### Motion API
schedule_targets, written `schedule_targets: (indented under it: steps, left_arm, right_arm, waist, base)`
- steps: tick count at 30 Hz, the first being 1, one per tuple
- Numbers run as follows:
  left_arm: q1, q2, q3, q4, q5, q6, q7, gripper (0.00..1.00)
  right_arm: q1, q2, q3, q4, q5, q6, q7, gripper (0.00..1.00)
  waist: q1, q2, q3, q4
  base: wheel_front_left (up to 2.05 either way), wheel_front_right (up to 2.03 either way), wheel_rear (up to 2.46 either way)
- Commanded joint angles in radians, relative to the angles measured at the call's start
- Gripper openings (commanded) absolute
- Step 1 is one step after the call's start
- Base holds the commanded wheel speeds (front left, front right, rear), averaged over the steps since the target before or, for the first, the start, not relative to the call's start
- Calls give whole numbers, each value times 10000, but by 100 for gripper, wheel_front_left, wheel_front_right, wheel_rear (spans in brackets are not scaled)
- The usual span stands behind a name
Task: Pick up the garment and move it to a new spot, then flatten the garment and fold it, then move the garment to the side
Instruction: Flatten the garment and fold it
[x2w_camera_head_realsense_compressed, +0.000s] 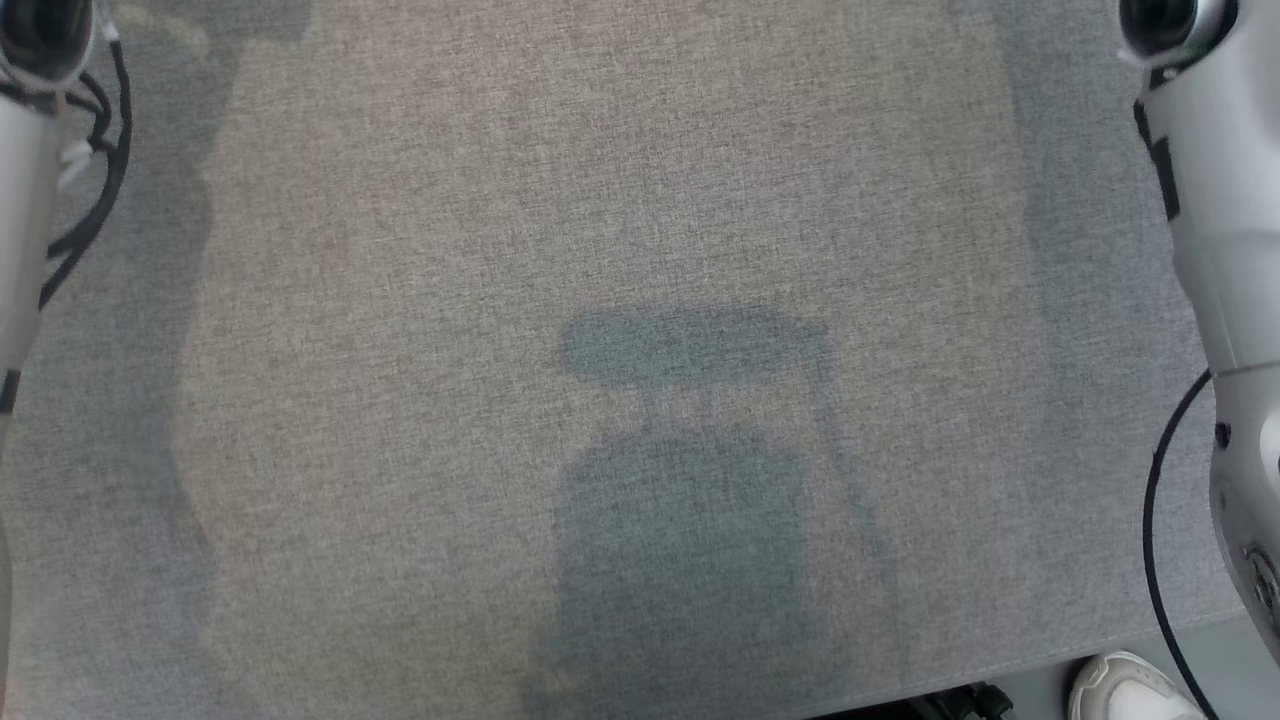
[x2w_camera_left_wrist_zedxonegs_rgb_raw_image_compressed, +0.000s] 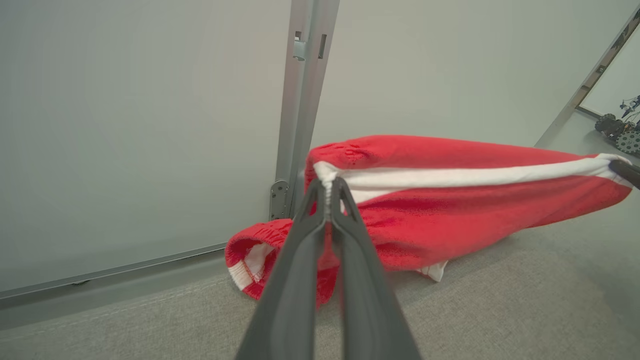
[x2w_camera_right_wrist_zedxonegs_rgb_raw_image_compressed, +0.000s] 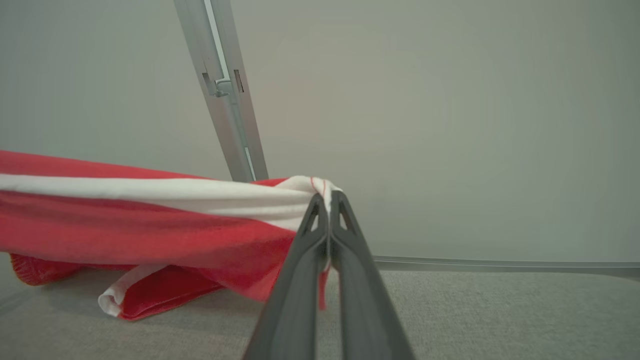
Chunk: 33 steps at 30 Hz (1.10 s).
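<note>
The garment (x2w_camera_left_wrist_zedxonegs_rgb_raw_image_compressed: 440, 210) is red knit with a white band. It hangs stretched between my two grippers, its lower folds resting on the grey cloth surface near the far wall. My left gripper (x2w_camera_left_wrist_zedxonegs_rgb_raw_image_compressed: 328, 184) is shut on one end of the white band. In the right wrist view the garment (x2w_camera_right_wrist_zedxonegs_rgb_raw_image_compressed: 150, 225) runs off to the left, and my right gripper (x2w_camera_right_wrist_zedxonegs_rgb_raw_image_compressed: 325, 197) is shut on the band's other end. The right gripper's dark tip (x2w_camera_left_wrist_zedxonegs_rgb_raw_image_compressed: 625, 172) shows at the far right of the left wrist view. Pale forearms (x2w_camera_head_realsense_compressed: 1220, 200) frame the head view.
A grey fabric-covered table (x2w_camera_head_realsense_compressed: 640, 200) spreads under the head camera, with its near edge at the lower right. A grey partition wall with a metal post (x2w_camera_left_wrist_zedxonegs_rgb_raw_image_compressed: 300, 100) stands right behind the garment. A white shoe (x2w_camera_head_realsense_compressed: 1125, 690) shows beside the table's near corner.
</note>
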<state>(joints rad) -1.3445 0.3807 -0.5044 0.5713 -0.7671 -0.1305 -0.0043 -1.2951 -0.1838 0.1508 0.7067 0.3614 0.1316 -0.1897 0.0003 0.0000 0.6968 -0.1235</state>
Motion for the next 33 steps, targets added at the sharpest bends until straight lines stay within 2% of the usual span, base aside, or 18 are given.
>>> schedule_targets:
  steps: [1,8,14,19,28,33]
  left_arm:
    - [575,435,-416,-229,-380,0,-185,0]
    - [2517,1380,-1639,-1262,-1348,7,-1090,0]
    - [4347,1783,-2426,-2049,-1206,31,-1715,0]
    - [5898,1975,-2872,-2660,-1088,452,-1934,0]
    - [9420,2239,-3101,-4351,-1590,2032,-2332,0]
    - [11181,2056,-2995,-4824,-1960,2576,-2544,0]
  right_arm:
    - [587,-257,380,-10,370,-20,-145,0]
    - [2660,-1054,1554,-431,1603,-20,-416,0]
    - [4320,-1704,2235,-1013,2260,-20,-554,0]
    - [5605,-1951,2576,-1480,2592,-18,-615,0]
    - [8394,-2634,2957,-2355,2742,-20,-509,0]
    - [9923,-2947,2598,-2474,2589,-30,-475,0]
  waist:
    - [-3,0,-160,82]
    - [-3,0,-846,337]
    - [-3,0,-1827,571]
    - [-3,0,-2701,656]
    - [-3,0,-4302,767]
    - [-3,0,-4981,931]
  base:
    - [0,0,0]
    - [0,0,0]
    - [0,0,0]
    - [0,0,0]
    - [0,0,0]
    - [0,0,0]
